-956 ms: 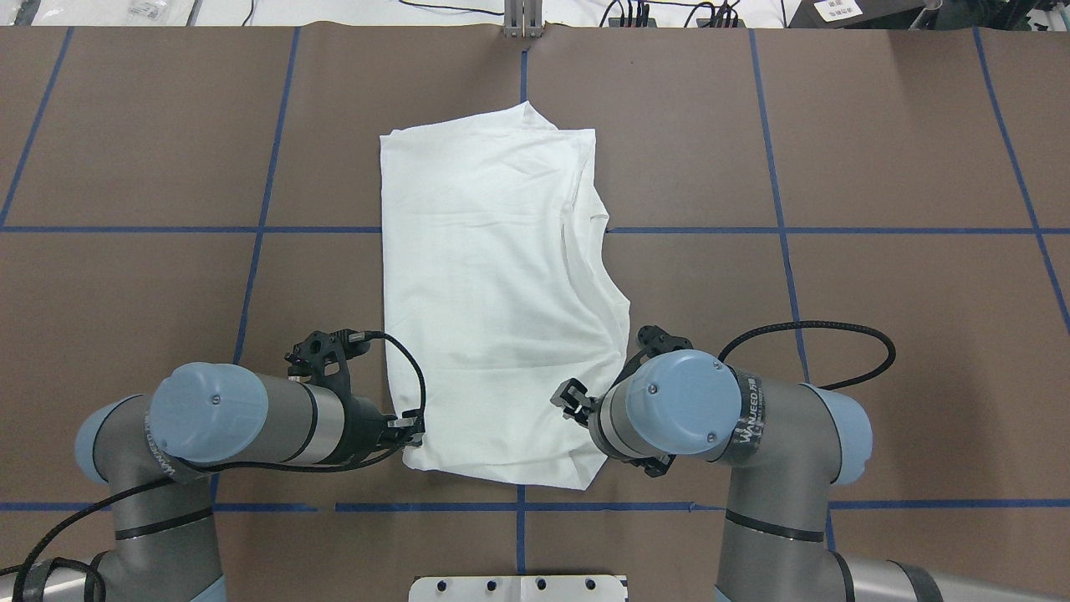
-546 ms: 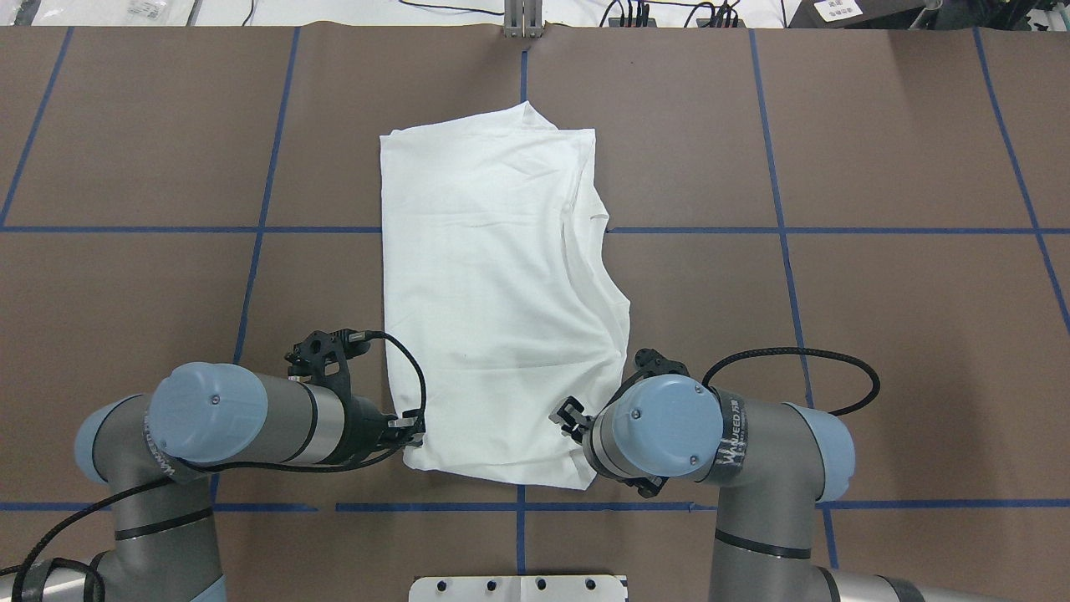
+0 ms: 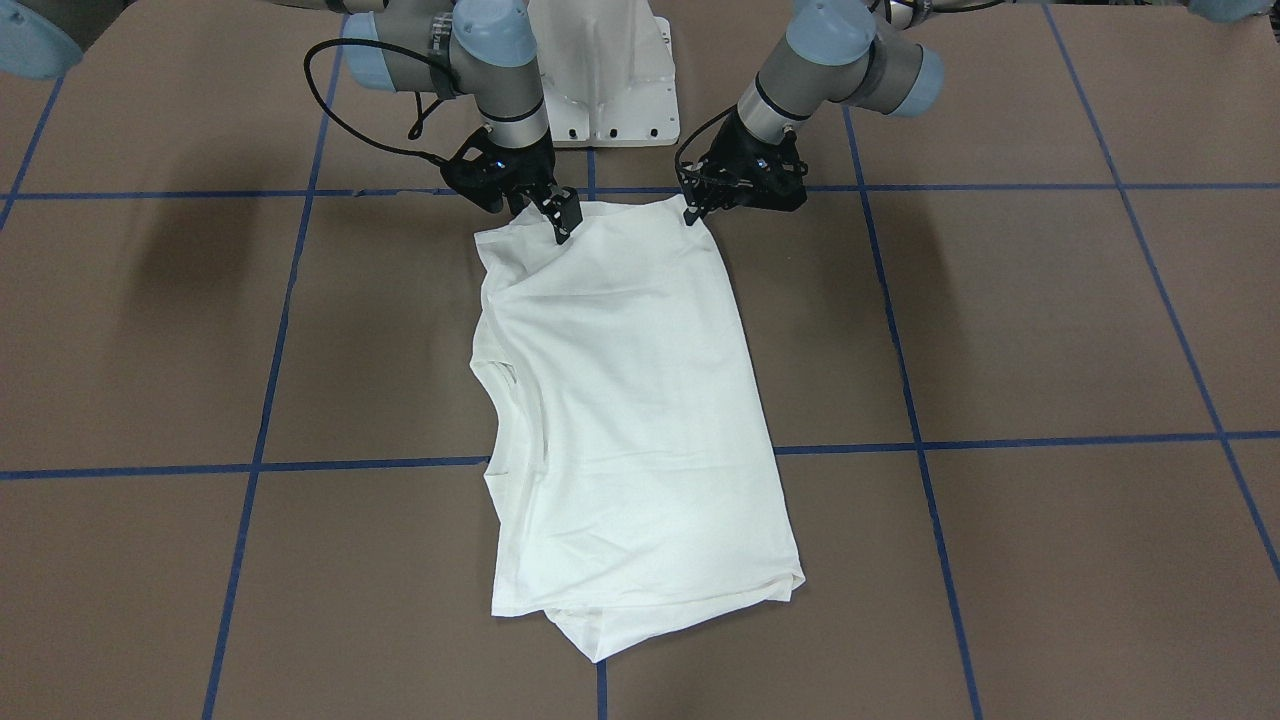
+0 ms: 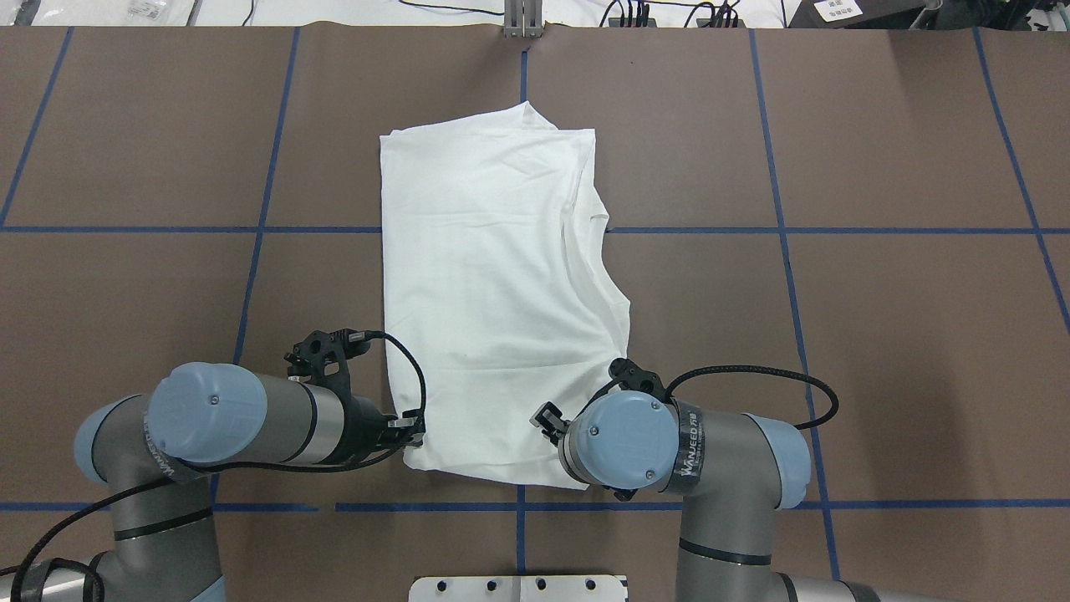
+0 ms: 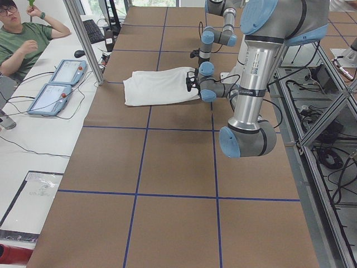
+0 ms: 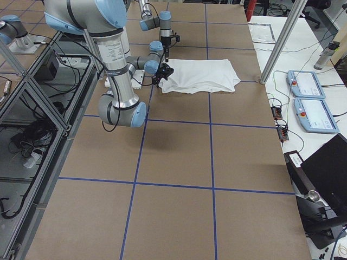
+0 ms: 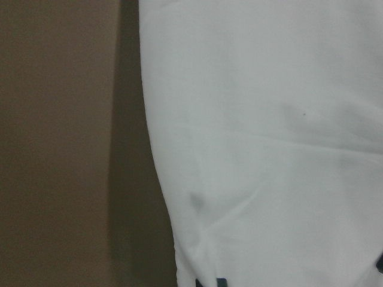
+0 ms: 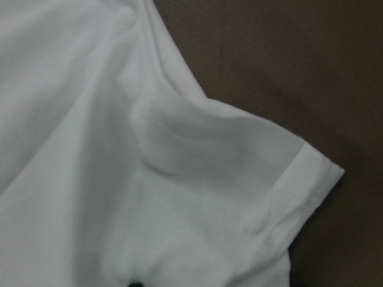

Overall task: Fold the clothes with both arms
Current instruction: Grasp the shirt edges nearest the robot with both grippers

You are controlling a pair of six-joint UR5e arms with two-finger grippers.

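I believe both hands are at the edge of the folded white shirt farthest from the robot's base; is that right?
Not quite. The left hand and right hand are at the edge of the folded white shirt nearest the robot's base, not farthest from it, as the overhead exterior view shows.

Wide table under brown matte cover [image 4: 878,334], divided in big squares by blue tape lines [image 4: 919,230]. White folded cotton shirt [image 4: 485,293] lies flat near middle, across two crossing tape lines.

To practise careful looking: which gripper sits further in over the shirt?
The right gripper, its tips over the white shirt inward from the edge; the left gripper sits at the corner.
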